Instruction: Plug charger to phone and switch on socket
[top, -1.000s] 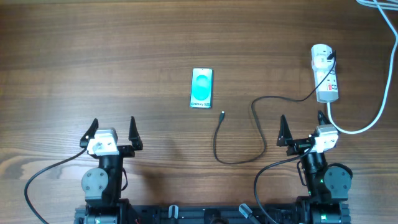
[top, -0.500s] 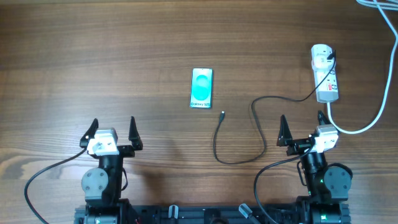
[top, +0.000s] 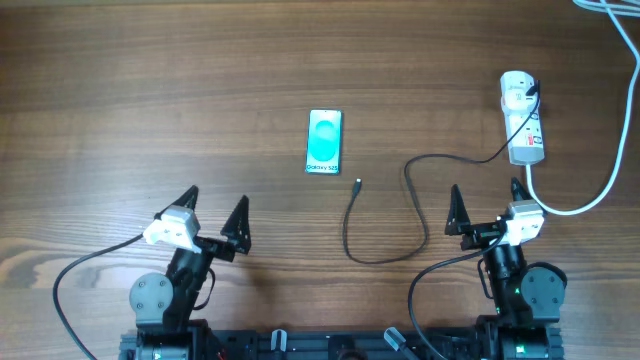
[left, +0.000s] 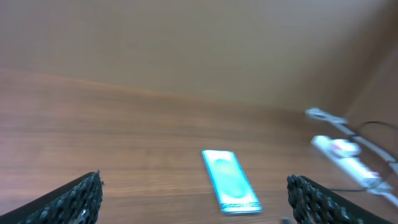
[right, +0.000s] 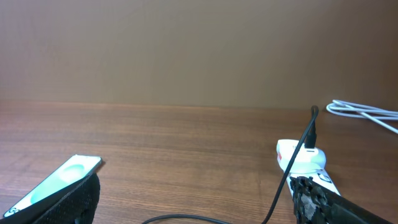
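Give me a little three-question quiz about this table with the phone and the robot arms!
1. True or false: the thin black charger cable is already plugged into the flat teal-screened phone.
2. Which sits nearer the white power strip: A) left gripper, B) right gripper?
3. Fill in: both grippers' jaws stand ____.
Key: 1 false, its tip lies apart from the phone; 2 B; 3 open.
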